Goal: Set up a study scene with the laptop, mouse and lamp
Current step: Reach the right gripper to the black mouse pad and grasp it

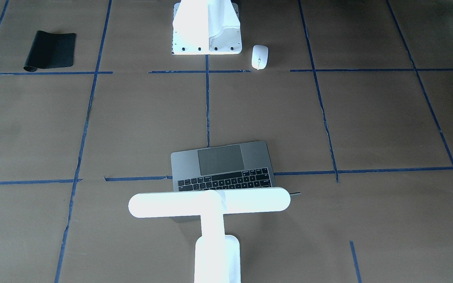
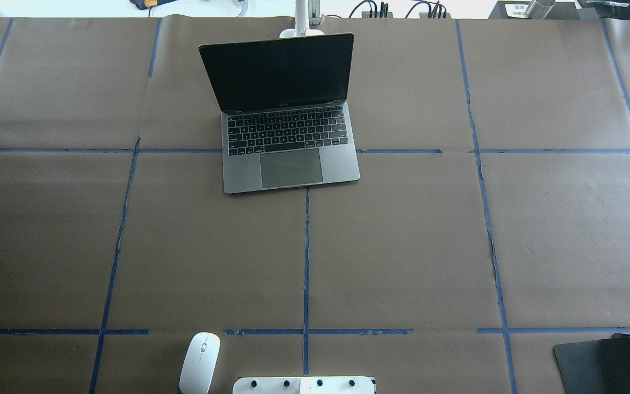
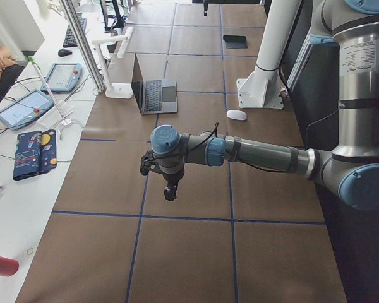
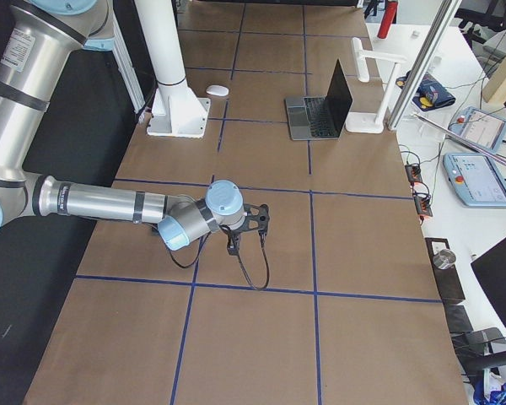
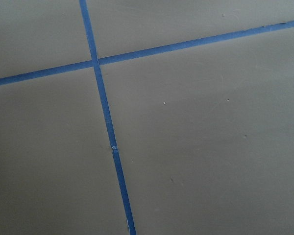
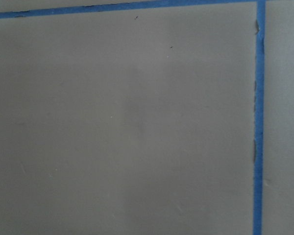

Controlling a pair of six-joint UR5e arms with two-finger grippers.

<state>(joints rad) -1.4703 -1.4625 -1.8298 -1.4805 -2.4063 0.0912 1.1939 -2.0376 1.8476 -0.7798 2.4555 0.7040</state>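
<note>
The grey laptop [image 2: 290,142] stands open at the far middle of the table, its screen dark; it also shows in the front-facing view [image 1: 222,167]. The white T-shaped lamp [image 1: 209,202] stands right behind its lid, and only its stem [image 2: 302,22] shows overhead. The white mouse [image 2: 200,362] lies near the robot's base, left of the pedestal [image 2: 304,385]. My left gripper [image 3: 170,192] hangs over bare table at the left end. My right gripper [image 4: 233,246] hangs over the right end. I cannot tell whether the left one is open or shut; the right one is open. Both wrist views show only brown paper and blue tape.
A black mat [image 2: 602,364] lies at the near right corner. The white pedestal [image 1: 207,27] with bolt holes stands at the near middle edge. Blue tape lines divide the brown table [image 2: 402,246] into squares. Tablets and cables lie on the side desk [image 3: 31,126] beyond the far edge.
</note>
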